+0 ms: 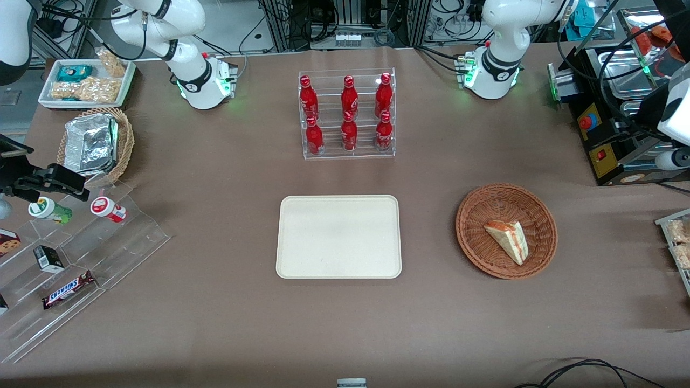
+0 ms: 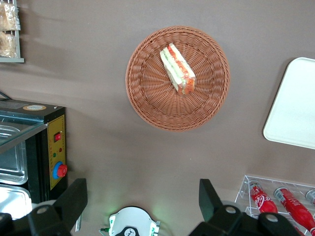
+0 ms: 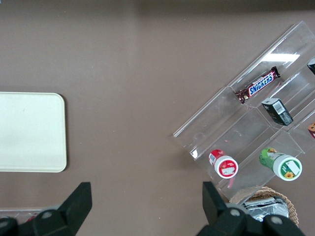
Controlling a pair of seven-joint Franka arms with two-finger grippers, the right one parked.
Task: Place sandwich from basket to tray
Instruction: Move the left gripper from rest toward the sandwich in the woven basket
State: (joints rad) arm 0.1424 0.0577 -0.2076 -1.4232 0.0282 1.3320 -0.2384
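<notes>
Clutter on the brown bench (image 1: 215, 302)

Six red bottles (image 1: 347, 110) in a clear acrylic rack (image 1: 347, 153); a Snickers bar (image 1: 68, 289) on clear acrylic steps (image 1: 135, 237).

We see the sandwich (image 1: 508, 240) lying on its side in the basket (image 1: 476, 215), a triangular wedge of white bread with orange-red and green layers showing along its cut face. The round, shallow, reddish-brown wicker basket sits on the table toward the working arm's end. Beside it, well apart, lies the tray (image 1: 338, 236), flat, cream-beige, rounded at its corners, low-rimmed, nothing on it.
</notes>
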